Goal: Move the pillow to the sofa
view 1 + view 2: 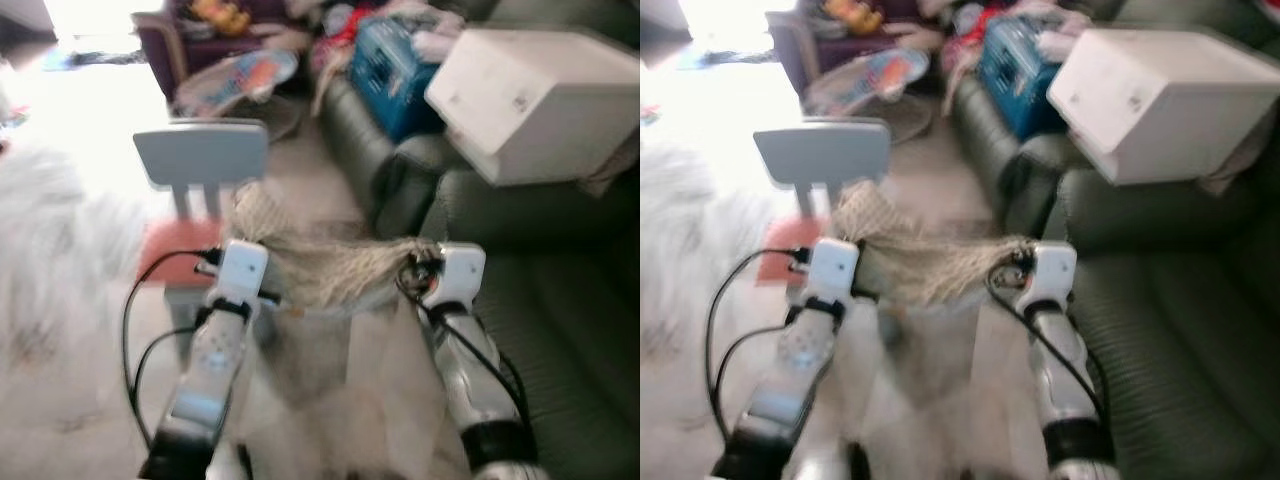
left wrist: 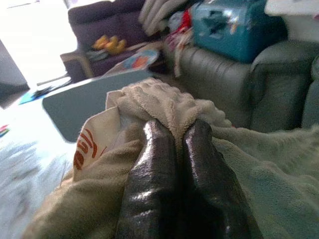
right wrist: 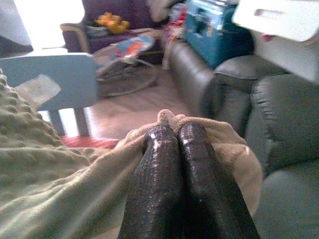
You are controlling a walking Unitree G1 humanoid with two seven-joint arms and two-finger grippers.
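The pillow [image 1: 322,264] is a beige, fluffy, limp cushion, and it hangs stretched between my two arms in front of me. My left gripper [image 2: 177,133] is shut on one end of it, where a white label with red print shows. At the other end my right gripper [image 3: 174,130] is shut on a bunched corner. The dark green sofa [image 1: 565,340] lies to my right, its seat cushion just beside my right arm. The pillow hangs over the floor, left of the sofa seat.
A small chair [image 1: 200,155] with a grey-blue back and red seat stands just beyond the pillow. A white box [image 1: 540,100] and a blue crate [image 1: 395,65] sit on the sofa farther back. Bare, shiny marble floor [image 1: 50,250] lies to the left.
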